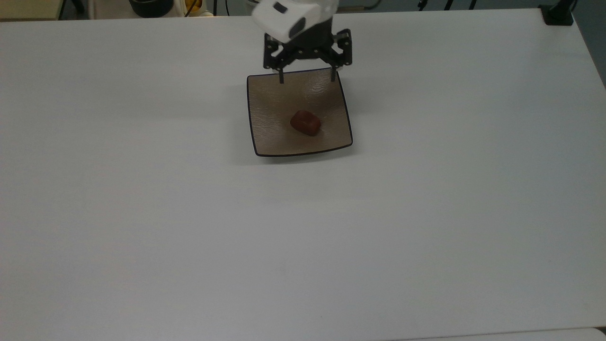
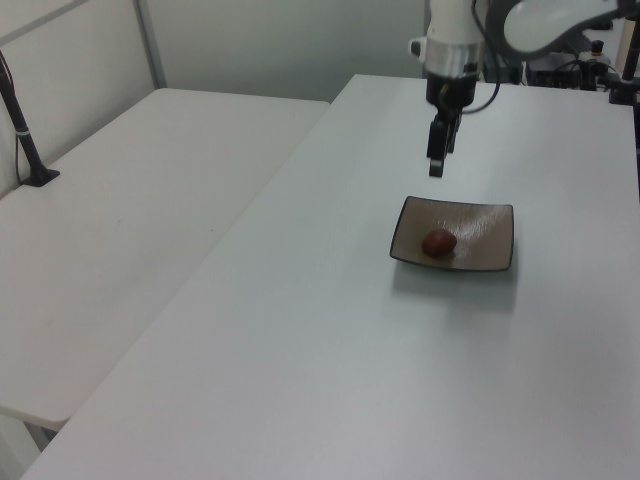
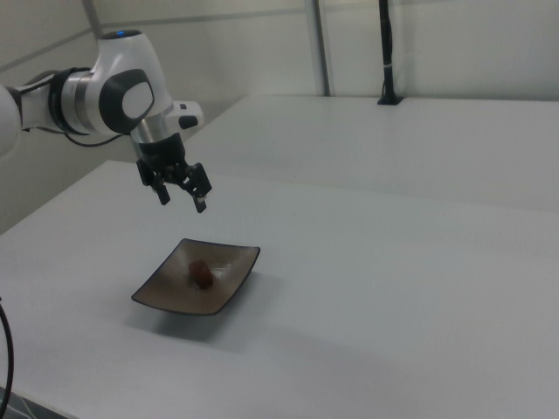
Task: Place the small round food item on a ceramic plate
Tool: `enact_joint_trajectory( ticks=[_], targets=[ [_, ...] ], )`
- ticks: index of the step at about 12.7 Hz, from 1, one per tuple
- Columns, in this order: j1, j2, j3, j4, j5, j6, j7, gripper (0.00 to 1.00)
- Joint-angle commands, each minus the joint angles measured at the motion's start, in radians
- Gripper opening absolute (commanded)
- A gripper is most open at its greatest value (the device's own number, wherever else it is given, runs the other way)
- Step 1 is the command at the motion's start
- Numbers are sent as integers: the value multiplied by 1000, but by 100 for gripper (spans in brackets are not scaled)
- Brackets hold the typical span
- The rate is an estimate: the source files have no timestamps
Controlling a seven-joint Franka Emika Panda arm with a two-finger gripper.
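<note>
The small round food item (image 1: 306, 122) (image 2: 438, 242) (image 3: 202, 273), a glossy reddish-brown lump, lies on the ceramic plate (image 1: 272, 113) (image 2: 484, 240) (image 3: 175, 291), a little toward the top view's right of the plate's middle. The square brown plate sits flat on the white table (image 1: 303, 237) (image 2: 330, 330) (image 3: 393, 305). The gripper (image 1: 307, 78) (image 2: 436, 170) (image 3: 182, 202) hangs in the air above the plate's far edge in the top view, well clear of the food, its two fingers spread wide and holding nothing.
</note>
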Motion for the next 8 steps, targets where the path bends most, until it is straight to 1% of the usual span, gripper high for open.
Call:
enact_joint_trajectory(
  ticks=[1,2,4,6,8],
  targets=[
    [9,-90,-98,-18,94,-64,-6,100],
    [12,-104,-118,-22,114,-73,-6,100],
    [11,-113,-120,-25,114,-104,-9,100],
    [3,-122,-121,-29,87,-134,-9,100],
    [3,-128,-120,-29,42,-136,-9,100]
  ],
)
